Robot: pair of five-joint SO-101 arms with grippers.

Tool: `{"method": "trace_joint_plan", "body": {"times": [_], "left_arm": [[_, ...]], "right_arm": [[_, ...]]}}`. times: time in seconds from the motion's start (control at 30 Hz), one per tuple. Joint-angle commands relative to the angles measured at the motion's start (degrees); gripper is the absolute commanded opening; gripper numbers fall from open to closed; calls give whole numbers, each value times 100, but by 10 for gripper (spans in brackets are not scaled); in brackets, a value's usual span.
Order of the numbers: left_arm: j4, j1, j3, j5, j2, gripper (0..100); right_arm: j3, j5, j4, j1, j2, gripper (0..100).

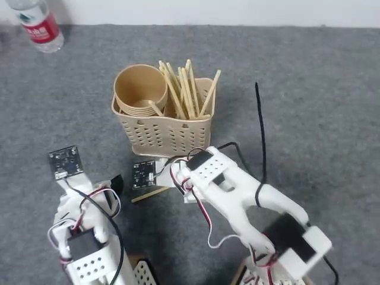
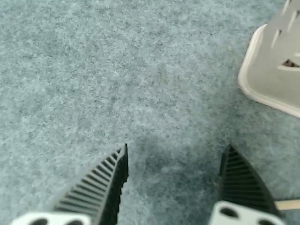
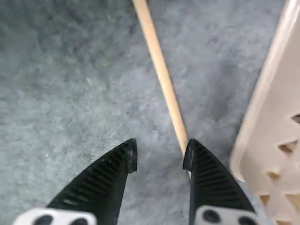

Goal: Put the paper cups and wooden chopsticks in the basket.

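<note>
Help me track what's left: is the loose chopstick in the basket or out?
Out. The chopstick lies flat on the carpet beside the basket, by the right gripper.

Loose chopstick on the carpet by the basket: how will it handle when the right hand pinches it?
The chopstick looks like thin, straight wood, so it is probably stiff and very light. It lies flat on the fuzzy carpet, so it likely won't roll far. The open right hand sits near one end, so the stick may pivot or droop when lifted.
</note>
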Motion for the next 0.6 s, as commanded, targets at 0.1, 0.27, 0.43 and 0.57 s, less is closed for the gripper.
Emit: {"method": "trace_joint_plan", "body": {"times": [0.1, 0.27, 0.43, 0.57], "left_arm": [[9, 18, -40, -62, -79, 298], [9, 18, -40, -62, -79, 298], [9, 26, -40, -62, -79, 298], [0, 26, -40, -62, -79, 298]], "right_arm": [[-721, 105, -57, 136, 470, 177], [-967, 105, -48, 163, 840, 175], [-976, 105, -48, 163, 857, 0], [-976, 105, -40, 163, 848, 2]]}}
